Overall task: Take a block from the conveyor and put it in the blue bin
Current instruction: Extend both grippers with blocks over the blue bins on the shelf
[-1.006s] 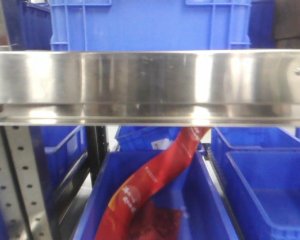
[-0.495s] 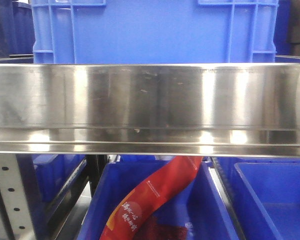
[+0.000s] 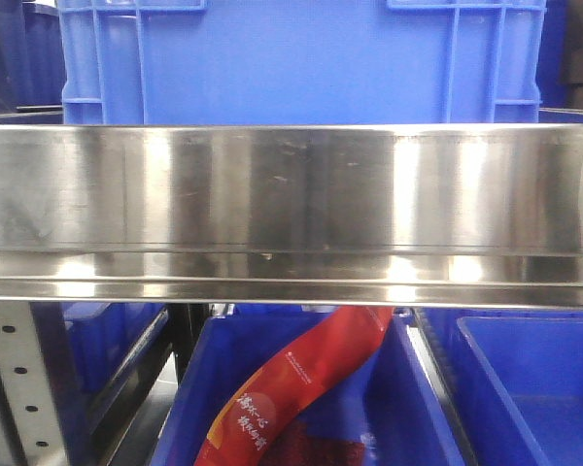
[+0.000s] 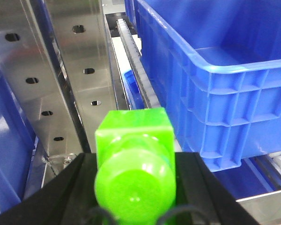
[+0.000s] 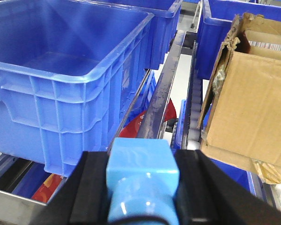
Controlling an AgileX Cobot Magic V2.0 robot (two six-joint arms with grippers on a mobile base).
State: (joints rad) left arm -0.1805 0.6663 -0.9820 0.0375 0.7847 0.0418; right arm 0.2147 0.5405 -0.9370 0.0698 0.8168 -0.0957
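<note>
While the left gripper [image 4: 135, 161] is clamped on a green block [image 4: 133, 136], the right gripper [image 5: 141, 161] pinches a light blue block [image 5: 141, 174]. Big blue bin [image 5: 61, 98] sits on the rack [image 5: 166, 84] just ahead, left of the right gripper, with a torn cardboard box [image 5: 246, 112] off on the other side.

The steel shelf rail [image 3: 291, 214] is faced level and close by the front view, the blue bin [image 3: 301, 58] beyond. That bin is also seen from its left by the left wrist view, over the green block [image 4: 133, 140], and from its right by the right wrist view, over the light blue block [image 5: 141, 164]
</note>
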